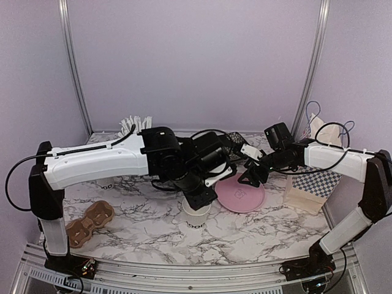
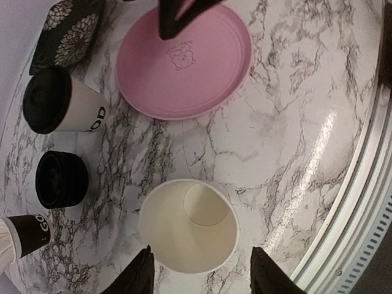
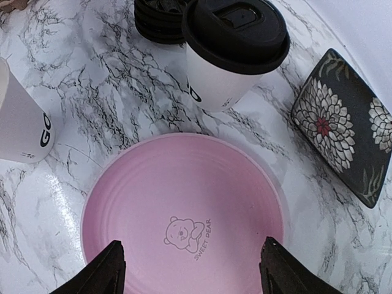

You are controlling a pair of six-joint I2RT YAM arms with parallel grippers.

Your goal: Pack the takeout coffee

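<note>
At counter [image 1: 135,226] centre: lidless cup [image 2: 188,226], empty, below spread fingers of left tool [image 2: 203,277]; no contact. Cup print reads "GO", rest curves out of sight. Lidded cup [image 3: 229,52] beside lid stack [image 2: 60,179], just behind plate [image 3: 184,208] marked "SWEET BEAR" with bear drawing. Right tool [image 3: 193,275] open above plate, holding nothing. Bag [image 1: 312,184] far right, partly hidden by arm.

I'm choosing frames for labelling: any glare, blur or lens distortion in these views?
Left wrist: a bright glare streak on the marble table right of the open cup, and the table's edge bows from the wide lens. Right wrist: sharp, the print on the pink plate readable, a mild sheen on the marble at its left. Top external: even light, soft detail.
</note>
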